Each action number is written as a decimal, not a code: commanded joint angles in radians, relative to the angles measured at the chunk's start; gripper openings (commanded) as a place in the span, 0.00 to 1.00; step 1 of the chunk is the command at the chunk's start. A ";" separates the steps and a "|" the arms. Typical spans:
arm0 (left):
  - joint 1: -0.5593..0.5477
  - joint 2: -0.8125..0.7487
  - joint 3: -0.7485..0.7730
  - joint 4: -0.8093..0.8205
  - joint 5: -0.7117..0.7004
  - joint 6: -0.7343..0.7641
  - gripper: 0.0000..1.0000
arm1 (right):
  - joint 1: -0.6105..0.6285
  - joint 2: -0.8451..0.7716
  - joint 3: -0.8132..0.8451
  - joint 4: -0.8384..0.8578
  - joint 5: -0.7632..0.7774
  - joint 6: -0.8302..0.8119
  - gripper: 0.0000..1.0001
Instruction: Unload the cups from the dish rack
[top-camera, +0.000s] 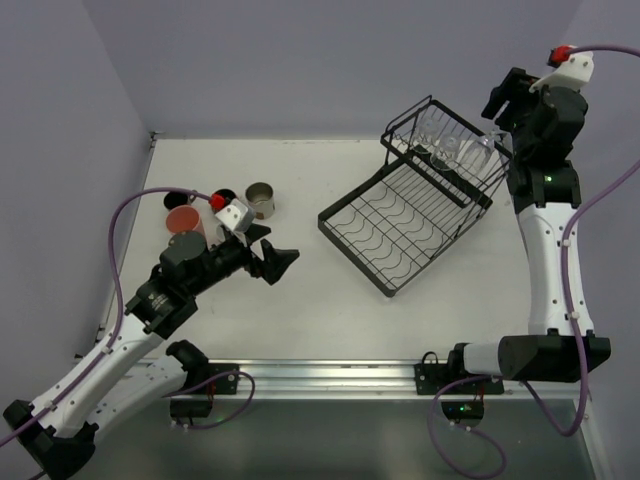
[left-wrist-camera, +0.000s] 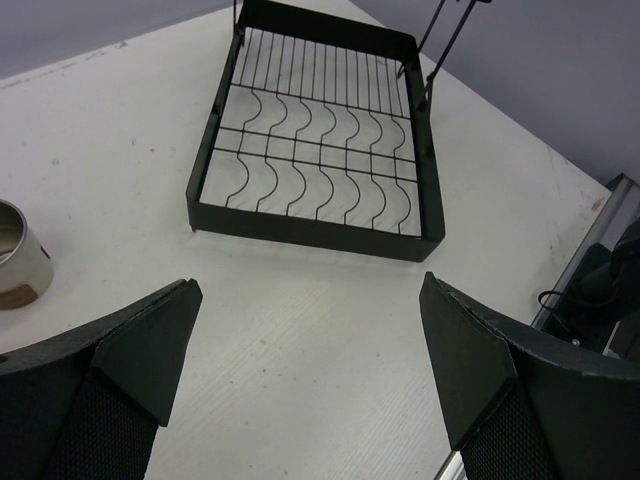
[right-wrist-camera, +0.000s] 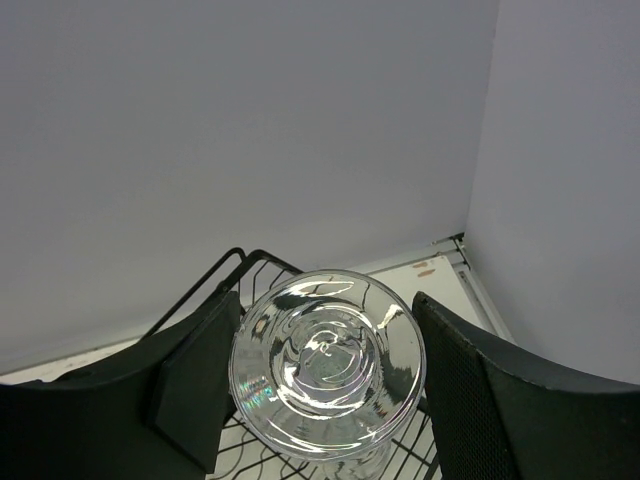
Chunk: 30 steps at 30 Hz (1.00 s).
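Jaws of right gripper (right-wrist-camera: 328, 395) are clamping a clear glass (right-wrist-camera: 328, 350), one finger pressing on each side. The glass's round, ringed base is facing the wrist camera and catching bright glints. Glass is sitting over the raised wire basket at the far end of the dish rack (left-wrist-camera: 310, 231); whether it is touching the wires cannot be told. That end is lying in the table's far right corner, with back wall (right-wrist-camera: 250, 130) and side wall (right-wrist-camera: 570, 200) standing near.

Left gripper (left-wrist-camera: 310, 370) is standing with jaws wide apart, gripping nothing, hovering high over the table (top-camera: 300, 310). Bare white surface is running from its fingertips to the rack's near rim.

Orange-red mug (top-camera: 183, 220), dark mug (top-camera: 224, 194) and cream cup (top-camera: 262, 199) are sitting close together near the table's left edge, well apart from the rack.
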 joint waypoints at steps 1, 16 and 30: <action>0.008 0.006 0.026 0.030 0.006 0.017 1.00 | -0.005 -0.032 0.036 0.087 -0.013 0.013 0.27; 0.008 0.092 0.074 0.118 0.126 -0.106 1.00 | -0.005 -0.037 0.103 0.081 -0.011 0.000 0.27; 0.006 0.240 0.074 0.502 0.229 -0.362 1.00 | -0.005 -0.071 0.158 0.076 -0.072 0.036 0.27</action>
